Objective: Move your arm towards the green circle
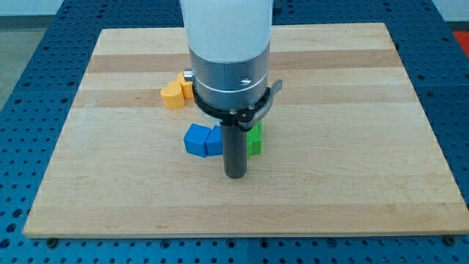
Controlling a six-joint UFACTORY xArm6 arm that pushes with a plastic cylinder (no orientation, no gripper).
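Note:
My tip (234, 174) rests on the wooden board (352, 132) just below the middle of the view. A green block (254, 141) sits right behind the rod on its right side, mostly hidden by it, so I cannot make out its shape. Two blue blocks lie just to the left of the rod, close to my tip. My tip is slightly below all of them.
An orange block (172, 95) and a yellow block (183, 81) sit together above and to the left, partly behind the arm's silver housing (229, 73). The board's edges drop to a blue perforated table (29, 110).

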